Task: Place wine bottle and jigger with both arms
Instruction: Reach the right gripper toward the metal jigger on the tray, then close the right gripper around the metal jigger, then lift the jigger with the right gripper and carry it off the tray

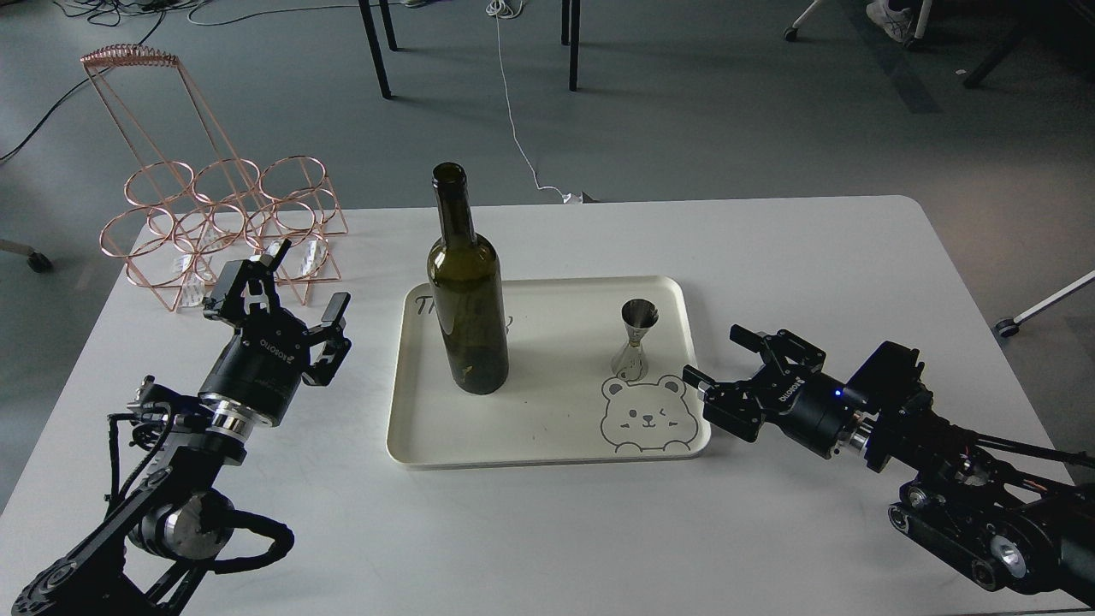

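The wine bottle [466,291], tall, dark olive-green and unlabelled, stands upright on the left part of a cream tray [547,445]. The jigger [636,340], small, silver and hourglass-shaped, stands upright on the tray's right part, above a bear drawing. My left gripper [301,281] is open and empty, left of the tray and apart from the bottle. My right gripper [719,355] is open and empty, just off the tray's right edge, a little to the right of the jigger and not touching it.
A copper wire bottle rack [218,227] stands at the table's back left, just behind my left gripper. The white table [821,274] has its far edge behind the tray. Chair legs and cables lie on the floor beyond.
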Robot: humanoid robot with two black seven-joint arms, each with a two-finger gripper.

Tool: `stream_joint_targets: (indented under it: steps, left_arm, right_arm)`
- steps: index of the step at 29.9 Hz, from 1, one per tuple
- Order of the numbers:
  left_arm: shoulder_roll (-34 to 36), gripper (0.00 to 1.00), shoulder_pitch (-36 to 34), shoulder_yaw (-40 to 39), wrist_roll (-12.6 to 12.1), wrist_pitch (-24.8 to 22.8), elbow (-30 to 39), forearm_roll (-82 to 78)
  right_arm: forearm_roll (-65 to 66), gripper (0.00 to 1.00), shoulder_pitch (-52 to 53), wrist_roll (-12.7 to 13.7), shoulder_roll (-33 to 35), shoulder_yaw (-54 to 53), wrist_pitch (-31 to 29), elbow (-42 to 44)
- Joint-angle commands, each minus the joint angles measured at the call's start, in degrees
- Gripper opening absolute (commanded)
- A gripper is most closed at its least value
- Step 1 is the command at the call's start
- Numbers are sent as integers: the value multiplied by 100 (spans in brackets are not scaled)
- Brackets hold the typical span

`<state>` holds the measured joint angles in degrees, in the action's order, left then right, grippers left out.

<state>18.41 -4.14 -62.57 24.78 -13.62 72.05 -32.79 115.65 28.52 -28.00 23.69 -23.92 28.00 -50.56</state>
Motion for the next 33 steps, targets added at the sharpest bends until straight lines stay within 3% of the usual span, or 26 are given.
stream_joint_targets:
  steps: [1,13,16,18,20,23,26,33]
  left_arm:
    - [5,99,1,-1,0,-1,2,1]
    - [22,99,1,-36,0,8,28,1]
    - [22,99,1,-27,0,8,37,1]
    - [14,99,1,-27,0,8,37,1]
    - [14,99,1,-36,0,8,37,1]
    - [14,99,1,-36,0,8,45,1]
    - [14,99,1,-36,0,8,37,1]
    - [5,99,1,-45,0,26,54,1]
  right_arm:
    - [106,98,179,0,-277,19,0,239]
    - [106,92,707,0,-1112,397,0,995]
    - [106,86,769,0,-1270,397,0,1135]
    - [106,75,787,0,-1350,397,0,1249]
    - [106,56,804,0,-1376,389,0,1302]
    - [98,37,831,0,-1385,389,0,1303]
    - [89,24,866,0,-1385,380,0,1294]
    - [-8,18,857,0,-1332,283,0,1224]
